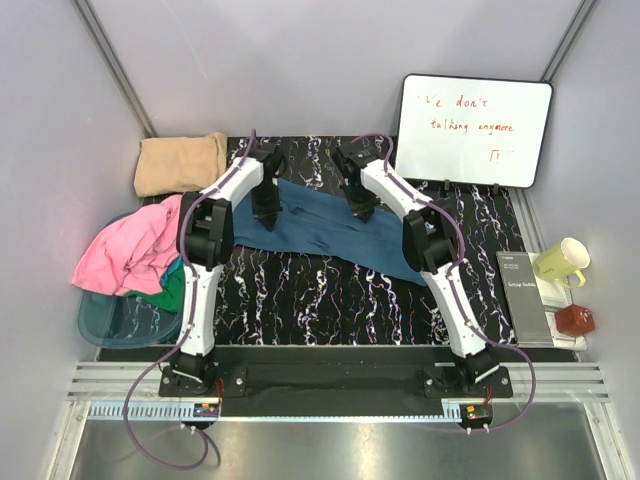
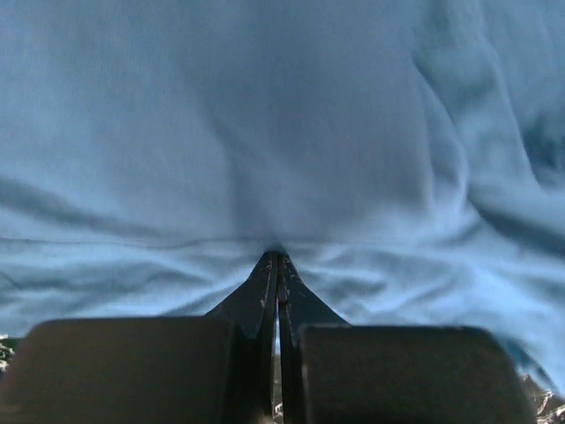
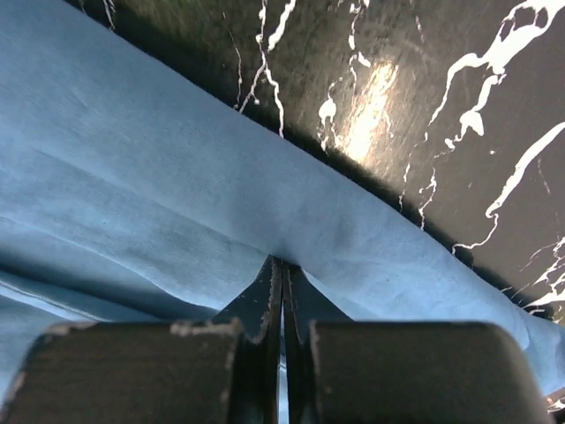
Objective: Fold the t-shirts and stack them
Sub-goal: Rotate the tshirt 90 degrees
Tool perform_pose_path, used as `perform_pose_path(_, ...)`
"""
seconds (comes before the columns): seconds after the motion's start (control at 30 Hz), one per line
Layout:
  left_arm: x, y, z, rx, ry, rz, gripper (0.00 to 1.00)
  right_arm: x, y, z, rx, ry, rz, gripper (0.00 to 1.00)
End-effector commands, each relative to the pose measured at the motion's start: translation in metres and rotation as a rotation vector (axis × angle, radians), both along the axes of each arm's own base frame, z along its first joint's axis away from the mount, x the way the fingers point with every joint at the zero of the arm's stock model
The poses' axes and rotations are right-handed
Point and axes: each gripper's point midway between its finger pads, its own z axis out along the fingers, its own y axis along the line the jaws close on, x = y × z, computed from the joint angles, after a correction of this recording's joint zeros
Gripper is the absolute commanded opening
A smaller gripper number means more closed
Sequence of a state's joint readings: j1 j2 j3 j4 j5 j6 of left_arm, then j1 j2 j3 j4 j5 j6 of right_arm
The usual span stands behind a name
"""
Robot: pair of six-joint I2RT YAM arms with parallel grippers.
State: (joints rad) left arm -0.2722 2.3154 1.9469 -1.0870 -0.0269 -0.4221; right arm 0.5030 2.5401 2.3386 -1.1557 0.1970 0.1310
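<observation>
Pinching the blue shirt (image 1: 335,235) with both arms: left gripper (image 1: 266,215) and right gripper (image 1: 362,212) are each clamped on the cloth inside its edges. Jaws are fully together, with cloth puckered at the tips in both wrist views.

Shirt lies across the middle of the mat (image 1: 330,300) as a long band running from far-left to near-right, its right end trailing under the right arm. Far edge looks straight and the near side is wrinkled. Right wrist view shows more than one layer below the edge, so I'd judge it's mid-fold: neither spread flat nor finished.

Status as I read it:
- tan shirt (image 1: 180,163): at the mat's far-left corner, a compact rectangle that looks folded. Likely the stack base.
- blue: in hand, fold in progress, not on the stack.
- pink shirt (image 1: 130,250) and green shirt (image 1: 172,290): bunched in the basket (image 1: 110,320) off the mat's left edge, unfolded. Pink drapes over the rim with green beneath it.

So roughly one of four is done and the second is underway. Left to do: finish blue's folds, set it on tan, then pull out pink and green, fold and stack them. Can't tell whether more shirts sit lower in the basket.
</observation>
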Motion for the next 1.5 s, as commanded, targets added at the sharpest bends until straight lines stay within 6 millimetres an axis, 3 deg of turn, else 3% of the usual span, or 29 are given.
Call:
perform_pose_path(0.0,0.01,-0.001,-0.015,0.058,0.05,0.026,0.0,-0.024,-0.005,0.009,-0.006,0.06,0.01,0.0)
perform_pose_path(0.03,0.019,-0.006,-0.01,0.05,0.032,0.024,0.0,-0.037,-0.011,0.003,-0.022,0.1,0.01,0.0)
perform_pose_path(0.07,0.024,-0.011,-0.011,0.036,0.033,0.021,0.0,-0.042,-0.012,0.012,-0.011,0.097,0.01,0.0)
perform_pose_path(0.1,0.024,-0.016,-0.025,0.038,0.057,0.018,0.0,-0.049,-0.012,0.013,0.002,0.118,0.018,0.0)
perform_pose_path(0.13,0.035,-0.024,-0.015,0.022,0.024,0.014,0.0,-0.065,-0.018,0.006,-0.015,0.162,0.018,0.0)
perform_pose_path(0.2,0.044,-0.039,-0.017,-0.005,0.002,0.002,0.0,-0.078,-0.021,0.014,0.005,0.18,0.02,0.0)
perform_pose_path(0.23,0.046,-0.044,-0.017,-0.015,-0.006,-0.002,0.0,-0.092,-0.026,0.009,-0.005,0.217,0.02,0.0)
perform_pose_path(0.37,0.053,-0.079,-0.018,-0.139,-0.039,-0.056,0.0,-0.124,-0.022,0.017,0.064,0.28,0.038,0.0)
perform_pose_path(0.47,0.06,-0.103,-0.007,-0.213,-0.086,-0.103,0.0,-0.143,-0.016,0.018,0.076,0.3,0.058,0.0)
perform_pose_path(0.57,0.061,-0.104,0.021,-0.218,-0.152,-0.123,0.0,-0.145,-0.013,0.021,0.079,0.293,0.06,0.0)
perform_pose_path(0.6,0.06,-0.102,0.045,-0.231,-0.204,-0.131,0.0,-0.143,-0.011,0.024,0.086,0.283,0.062,0.0)
perform_pose_path(0.67,0.054,-0.104,0.073,-0.266,-0.259,-0.153,0.0,-0.132,-0.004,0.039,0.115,0.235,0.063,0.0)
perform_pose_path(0.7,0.044,-0.108,0.098,-0.302,-0.302,-0.168,0.0,-0.127,-0.002,0.044,0.123,0.214,0.061,0.0)
perform_pose_path(0.73,0.037,-0.112,0.11,-0.319,-0.319,-0.18,0.0,-0.115,0.002,0.056,0.14,0.168,0.055,0.0)
perform_pose_path(0.77,0.023,-0.123,0.141,-0.354,-0.371,-0.22,0.0,-0.107,0.001,0.059,0.125,0.142,0.044,0.0)
perform_pose_path(0.83,-0.002,-0.137,0.141,-0.382,-0.364,-0.272,0.0,-0.087,-0.004,0.069,0.128,0.102,0.008,0.0)
perform_pose_path(0.87,-0.022,-0.157,0.157,-0.421,-0.38,-0.327,0.0,-0.079,-0.007,0.07,0.131,0.095,-0.018,0.0)
perform_pose_path(0.93,-0.048,-0.174,0.146,-0.442,-0.347,-0.38,0.0,-0.059,-0.013,0.075,0.138,0.074,-0.057,0.0)
perform_pose_path(1.07,-0.11,-0.228,0.122,-0.481,-0.266,-0.546,0.0,-0.015,-0.053,0.081,0.158,0.01,-0.184,0.0)
perform_pose_path(1.17,-0.141,-0.253,0.097,-0.463,-0.216,-0.645,0.0,0.007,-0.072,0.084,0.187,-0.018,-0.232,0.0)
perform_pose_path(1.3,-0.166,-0.274,0.07,-0.441,-0.16,-0.724,0.0,0.027,-0.108,0.081,0.204,-0.026,-0.303,0.0)
perform_pose_path(1.47,-0.196,-0.288,0.04,-0.428,-0.076,-0.799,0.0,0.034,-0.126,0.077,0.196,-0.027,-0.325,0.0)
